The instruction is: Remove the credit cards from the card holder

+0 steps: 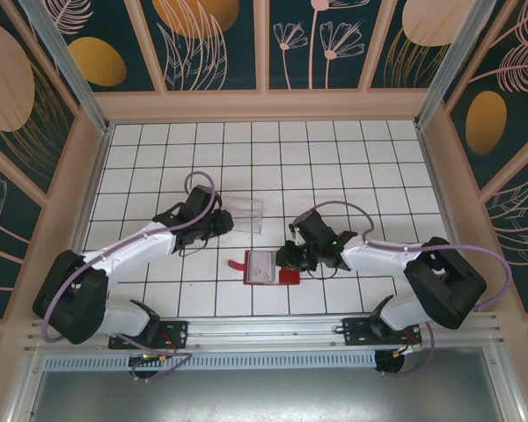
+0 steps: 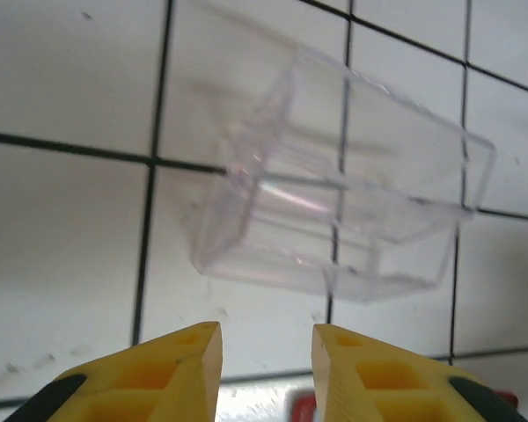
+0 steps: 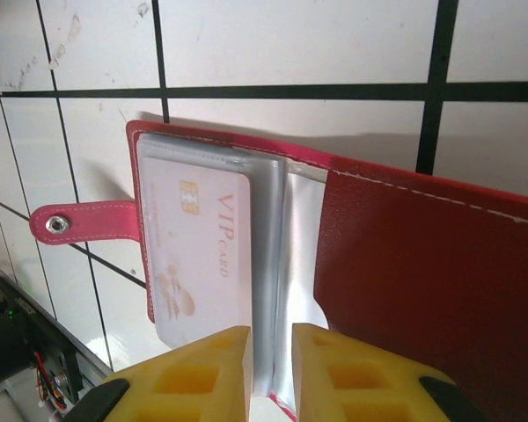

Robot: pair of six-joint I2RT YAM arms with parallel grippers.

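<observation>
The red card holder (image 1: 289, 278) lies open on the white tiled table, its closure tab (image 3: 79, 220) pointing left. A whitish credit card (image 3: 198, 246) marked VIP sits in the clear sleeve on its left half, also seen from above as the credit card (image 1: 261, 264). My right gripper (image 3: 271, 338) is at the holder's near edge, its yellow fingers close together with nothing pinched between them; from above the right gripper (image 1: 286, 258) is at the holder's right side. My left gripper (image 2: 266, 338) is open with nothing in it, just short of the clear box.
A clear plastic box (image 2: 334, 211) lies on the tiles ahead of the left fingers; from above the clear box (image 1: 246, 213) is behind the holder. Wooden walls with patterned panels enclose the table on three sides. Both arm bases stand along the near rail.
</observation>
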